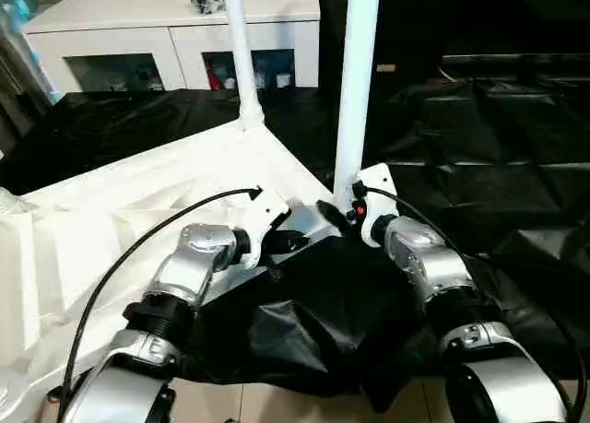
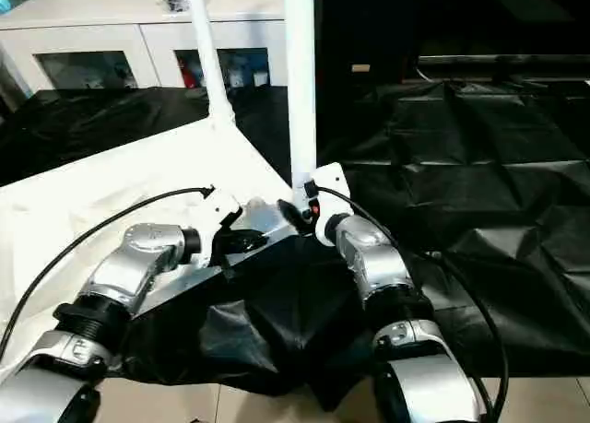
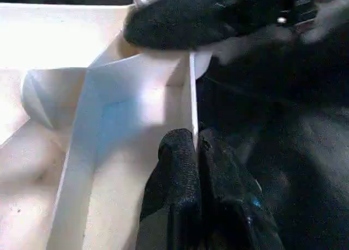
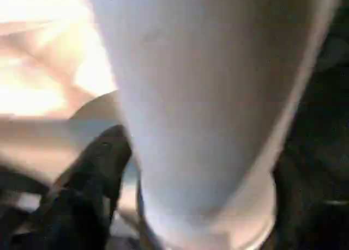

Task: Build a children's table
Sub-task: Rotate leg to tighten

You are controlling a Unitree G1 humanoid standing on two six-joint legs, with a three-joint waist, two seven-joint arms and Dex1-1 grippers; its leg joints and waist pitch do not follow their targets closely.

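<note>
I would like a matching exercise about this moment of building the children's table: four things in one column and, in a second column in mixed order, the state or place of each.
Things:
1. left gripper
2. near leg
3. far leg
4. white cabinet

States or places:
A. stands upright in the tabletop's far corner
B. behind the black-draped work table
C. shut on the thin side wall of the tabletop
D. stands in the near corner socket, with the right gripper at its base

Pairs: 1-C, 2-D, 3-A, 4-B
</note>
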